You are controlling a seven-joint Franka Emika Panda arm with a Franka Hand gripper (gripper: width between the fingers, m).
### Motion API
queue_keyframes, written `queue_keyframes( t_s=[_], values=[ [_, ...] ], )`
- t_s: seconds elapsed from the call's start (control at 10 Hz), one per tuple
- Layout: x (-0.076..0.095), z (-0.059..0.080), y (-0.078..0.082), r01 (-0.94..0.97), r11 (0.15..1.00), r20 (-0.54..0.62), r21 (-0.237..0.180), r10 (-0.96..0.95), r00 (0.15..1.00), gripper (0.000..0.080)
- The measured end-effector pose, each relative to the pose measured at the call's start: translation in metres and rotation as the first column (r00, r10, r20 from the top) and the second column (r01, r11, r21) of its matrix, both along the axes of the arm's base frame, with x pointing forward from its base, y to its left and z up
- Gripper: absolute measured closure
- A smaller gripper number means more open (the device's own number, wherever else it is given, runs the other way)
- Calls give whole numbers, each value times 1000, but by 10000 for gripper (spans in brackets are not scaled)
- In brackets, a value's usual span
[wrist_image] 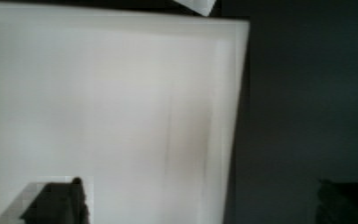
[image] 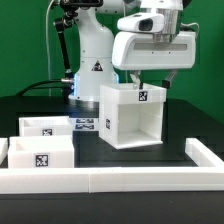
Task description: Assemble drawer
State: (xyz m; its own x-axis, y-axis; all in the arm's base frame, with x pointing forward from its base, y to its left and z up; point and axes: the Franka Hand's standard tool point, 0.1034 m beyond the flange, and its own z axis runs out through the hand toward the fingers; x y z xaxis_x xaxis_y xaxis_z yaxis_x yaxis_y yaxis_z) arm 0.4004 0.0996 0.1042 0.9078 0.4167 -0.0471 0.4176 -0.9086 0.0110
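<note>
**Drawer box (image: 128,118), standing on the table (image: 185,140), open side facing the camera.**
Gripper (image: 140,80) is just above the box's right wall, fingers (wrist_image: 51,203) spread wide, holding nothing. Front tray (image: 40,158) and rear tray (image: 48,126) sit apart from the box, on the exterior view's left. Likely risk: a descent off the wall's edge would shove or tip the box.

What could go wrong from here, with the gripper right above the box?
1. In the wrist view one finger sits over the box's white panel, not past its edge. If the open gripper descends, it may strike the panel rather than straddle it.
2. A knock could shove the free-standing box toward the trays.
3. The wrist view is blurred, so alignment is hard to judge.
</note>
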Motion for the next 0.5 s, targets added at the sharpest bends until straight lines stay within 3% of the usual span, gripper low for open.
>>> queue_keyframes(
  t_s=[0.3,0.4,0.5],
  values=[
    [-1,-5,0,-1,1000,-3,3,1,1000,150],
    [0,-4,0,1,1000,0,3,-1,1000,235],
    [0,-4,-2,4,1000,0,3,-4,1000,371]
  ],
)
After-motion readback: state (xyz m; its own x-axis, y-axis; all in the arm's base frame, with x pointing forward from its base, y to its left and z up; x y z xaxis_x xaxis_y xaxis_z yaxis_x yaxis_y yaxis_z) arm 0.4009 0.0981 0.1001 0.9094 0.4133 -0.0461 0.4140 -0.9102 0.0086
